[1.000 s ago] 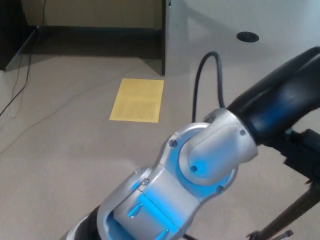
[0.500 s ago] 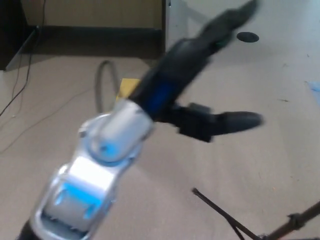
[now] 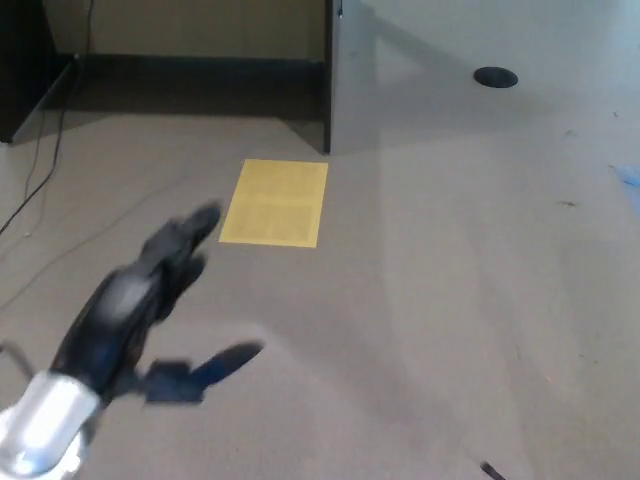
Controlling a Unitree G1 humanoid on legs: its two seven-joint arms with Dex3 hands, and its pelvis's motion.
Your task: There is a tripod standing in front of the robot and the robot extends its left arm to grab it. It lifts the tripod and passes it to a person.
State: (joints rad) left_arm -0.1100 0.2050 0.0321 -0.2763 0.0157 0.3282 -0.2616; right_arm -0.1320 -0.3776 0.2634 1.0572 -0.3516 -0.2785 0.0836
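My left hand (image 3: 150,300) is low on my left side, fingers spread, holding nothing. The carpet floor (image 3: 450,280) ahead and to my right is wide open, so I can swing there freely. A flat yellow sheet (image 3: 275,200) lies on the floor and blocks nothing. Farther back a grey panel (image 3: 345,70) stands up like a wall. Thin cables (image 3: 45,170) lie along the far left. A small dark tip (image 3: 490,470) pokes in at the bottom edge.
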